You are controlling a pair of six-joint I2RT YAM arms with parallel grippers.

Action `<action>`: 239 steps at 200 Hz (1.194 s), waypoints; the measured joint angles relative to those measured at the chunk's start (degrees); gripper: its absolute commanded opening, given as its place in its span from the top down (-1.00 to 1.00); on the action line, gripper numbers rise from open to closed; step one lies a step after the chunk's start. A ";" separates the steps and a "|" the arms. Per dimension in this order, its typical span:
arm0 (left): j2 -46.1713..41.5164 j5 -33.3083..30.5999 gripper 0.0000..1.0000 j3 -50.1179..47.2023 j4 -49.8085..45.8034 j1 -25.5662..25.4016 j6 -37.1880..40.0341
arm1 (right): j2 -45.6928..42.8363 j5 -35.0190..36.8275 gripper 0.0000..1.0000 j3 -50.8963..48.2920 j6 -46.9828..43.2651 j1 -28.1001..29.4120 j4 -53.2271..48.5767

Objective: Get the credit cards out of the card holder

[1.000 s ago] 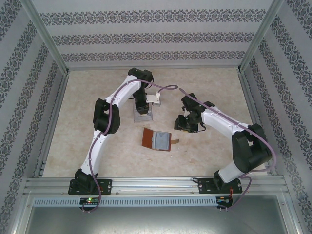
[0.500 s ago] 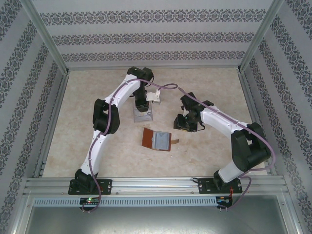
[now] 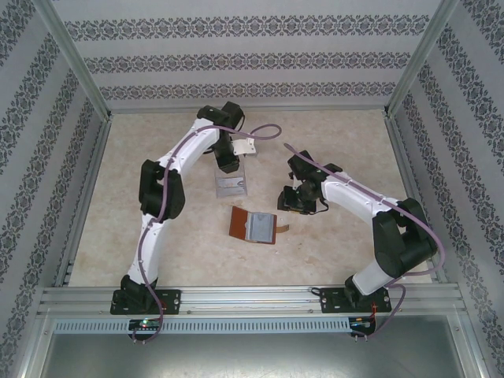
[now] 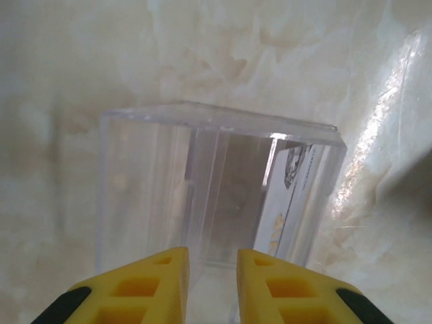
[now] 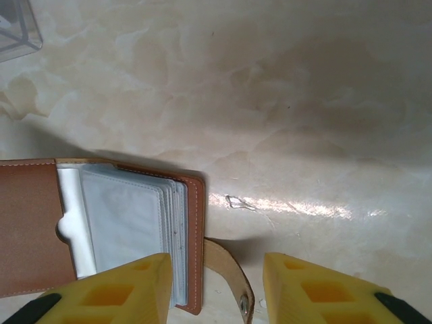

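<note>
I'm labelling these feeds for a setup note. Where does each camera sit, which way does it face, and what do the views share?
Top external: above and behind the arms, looking down on the table; both arms in full, bases nearest.
Left wrist: on the left arm, looking down past the left gripper into the clear tray, which holds a card.
Right wrist: on the right arm, looking down past the right gripper at the open card holder.
Shared: all three views show the clear tray; the top and right wrist views show the card holder.

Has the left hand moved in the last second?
Yes. The left hand has pulled back toward the far wall, uncovering more of the clear tray, which stayed put.
</note>
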 measured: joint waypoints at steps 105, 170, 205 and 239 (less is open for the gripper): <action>-11.52 1.81 0.44 -14.32 12.39 -0.07 -30.91 | -0.02 0.15 0.18 -0.02 1.73 2.67 2.40; -21.92 13.92 0.36 -30.60 24.35 -0.11 -47.12 | -0.02 -0.02 0.19 -1.46 2.82 3.41 4.35; -23.43 18.95 0.45 -33.88 28.44 -0.90 -60.30 | -0.22 -0.07 0.19 -2.05 2.82 3.41 5.16; -24.33 19.10 0.44 -38.88 30.34 -5.16 -68.48 | -1.88 -0.04 0.20 -5.05 3.21 3.39 6.32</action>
